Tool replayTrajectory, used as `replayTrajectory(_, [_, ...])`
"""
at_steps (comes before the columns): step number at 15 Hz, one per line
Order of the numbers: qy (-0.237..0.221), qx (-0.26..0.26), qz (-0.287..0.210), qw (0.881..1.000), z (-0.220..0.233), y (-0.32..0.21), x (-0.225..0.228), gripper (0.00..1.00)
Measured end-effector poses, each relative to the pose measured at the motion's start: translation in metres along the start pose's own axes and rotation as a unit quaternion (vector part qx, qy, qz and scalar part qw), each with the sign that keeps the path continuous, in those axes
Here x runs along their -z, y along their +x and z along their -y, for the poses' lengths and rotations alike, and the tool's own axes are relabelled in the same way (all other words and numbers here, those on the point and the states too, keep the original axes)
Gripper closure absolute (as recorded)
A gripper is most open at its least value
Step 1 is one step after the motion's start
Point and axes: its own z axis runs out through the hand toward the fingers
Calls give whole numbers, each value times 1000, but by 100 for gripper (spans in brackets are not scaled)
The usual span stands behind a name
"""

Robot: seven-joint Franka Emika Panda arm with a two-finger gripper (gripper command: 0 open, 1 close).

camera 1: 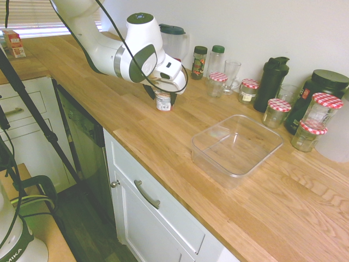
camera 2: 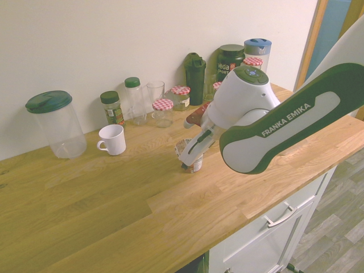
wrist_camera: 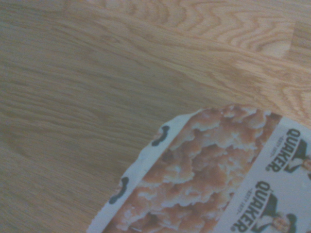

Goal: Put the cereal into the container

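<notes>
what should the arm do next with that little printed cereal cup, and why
Probably close the white two-finger gripper on the small white-and-red printed cereal cup: the cup stands upright on the wooden counter between the open fingers, while the clear plastic tub sits farther along.

We see a household kitchen: a long wooden worktop over white cabinets. Lidded glass jars stand at two o'clock in the first exterior view, and a white mug at ten o'clock in the second.
</notes>
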Motion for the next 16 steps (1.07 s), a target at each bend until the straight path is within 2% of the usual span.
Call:
replayTrajectory(11, [9,1,-9,1000,2,-2,-2,100])
replayTrajectory(16, [20,-5,-25,999,5,5,11,100])
